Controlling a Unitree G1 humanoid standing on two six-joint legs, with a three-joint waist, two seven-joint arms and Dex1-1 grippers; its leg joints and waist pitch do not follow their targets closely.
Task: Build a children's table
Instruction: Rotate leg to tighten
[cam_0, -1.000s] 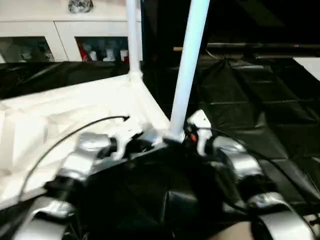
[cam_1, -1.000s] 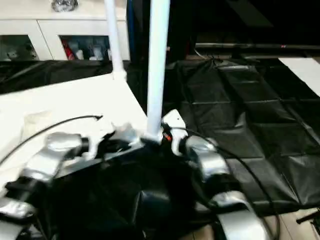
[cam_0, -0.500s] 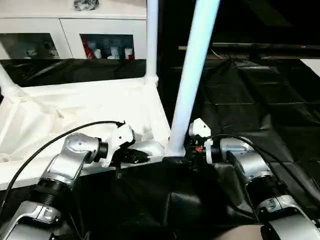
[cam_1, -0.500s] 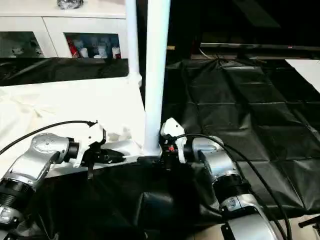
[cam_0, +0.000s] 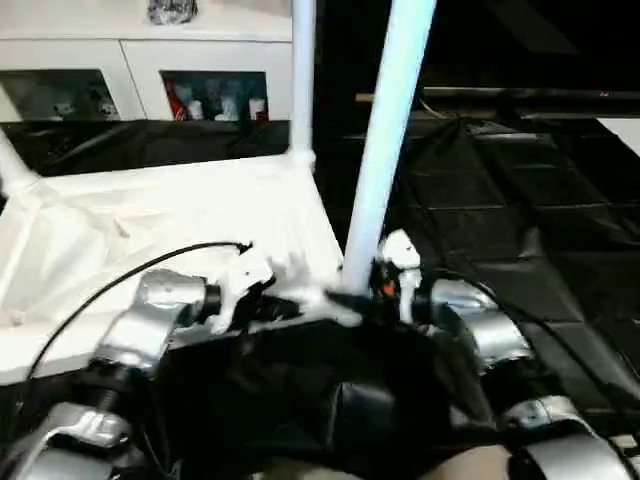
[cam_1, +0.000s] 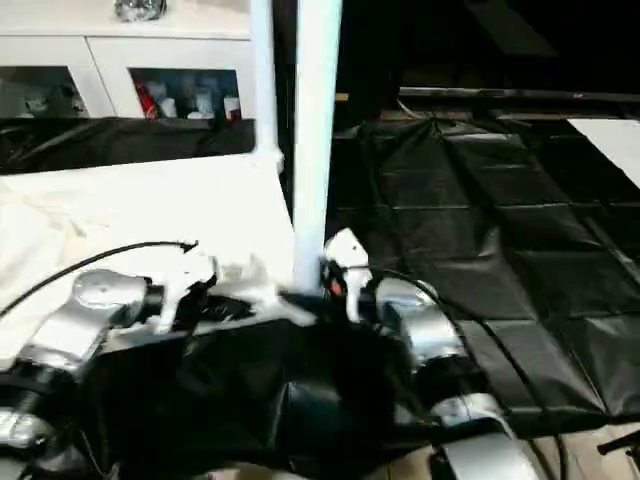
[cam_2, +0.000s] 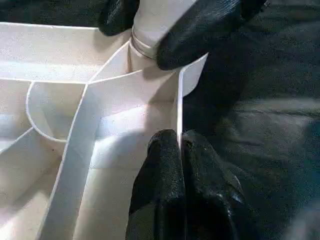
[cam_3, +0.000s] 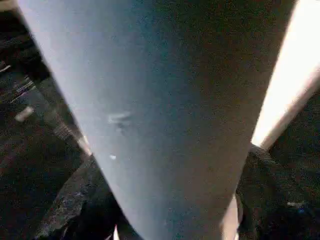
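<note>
The white tabletop (cam_0: 150, 220) lies upside down, its ribbed underside (cam_2: 75, 150) facing up. A white tube leg (cam_0: 385, 150) stands upright in the near right corner socket (cam_2: 142, 47). My right gripper (cam_0: 365, 290) is shut on this leg's base, one black finger (cam_2: 200, 30) pressed on each side of the tube (cam_3: 165, 100). My left gripper (cam_2: 180, 145) is shut on the tabletop's thin rim just beside that corner. A second leg (cam_0: 303, 80) stands in the far corner, and a third leg (cam_0: 12, 165) shows at the left edge.
A white cabinet with glass doors (cam_0: 130, 70) stands behind the tabletop. Black sheeting (cam_0: 520, 200) covers the floor to the right and front. Black cloth (cam_0: 330, 400) lies between my forearms, below the tabletop's near edge.
The head camera has shaken and shifted. My right gripper's fingers have closed in on the base of the leg. My left gripper has stayed pinched on the rim.
</note>
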